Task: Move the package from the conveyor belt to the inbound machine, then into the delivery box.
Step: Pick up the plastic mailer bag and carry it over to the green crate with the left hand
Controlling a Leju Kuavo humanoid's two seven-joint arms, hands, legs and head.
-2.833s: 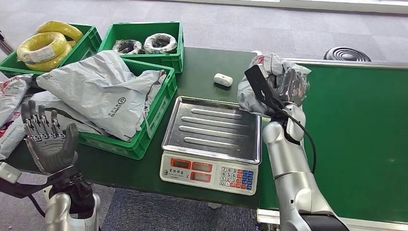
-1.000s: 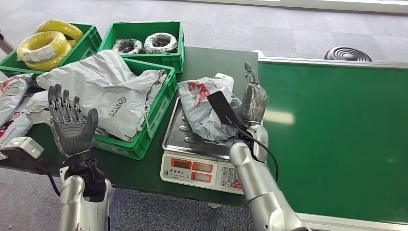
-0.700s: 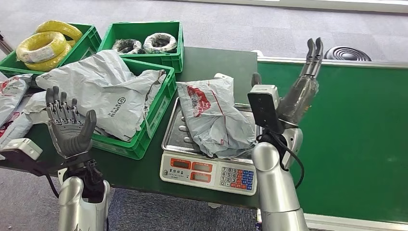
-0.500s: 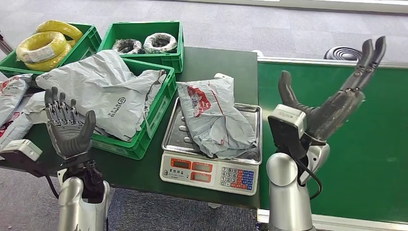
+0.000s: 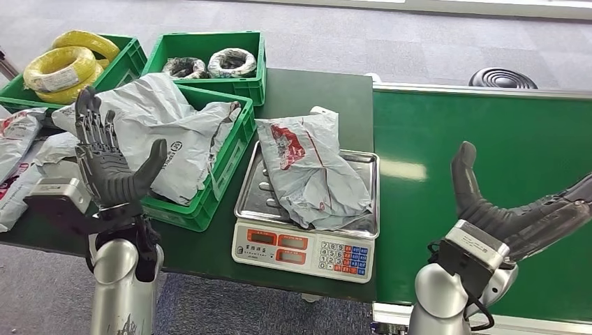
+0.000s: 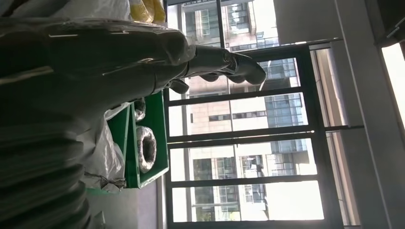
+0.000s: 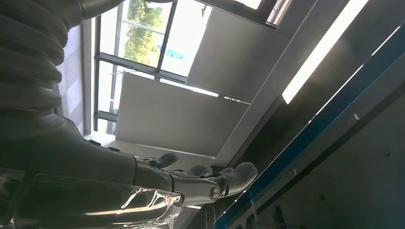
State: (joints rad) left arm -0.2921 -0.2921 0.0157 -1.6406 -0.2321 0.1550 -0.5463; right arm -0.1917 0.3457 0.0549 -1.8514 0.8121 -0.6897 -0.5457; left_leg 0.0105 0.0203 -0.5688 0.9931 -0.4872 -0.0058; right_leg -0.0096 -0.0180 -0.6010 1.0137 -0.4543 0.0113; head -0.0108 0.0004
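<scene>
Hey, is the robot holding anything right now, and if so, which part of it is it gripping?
Nothing is held. The left robot hand and right robot hand are both open and empty; the package lies on the scale's tray, apart from both.

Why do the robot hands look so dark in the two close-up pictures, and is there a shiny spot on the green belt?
Left wrist view: bright windows behind leave the left robot hand dark. Right wrist view: sky and a ceiling light strip shadow the right robot hand. Head view: even light, a pale glare patch on the belt beside the scale.
</scene>
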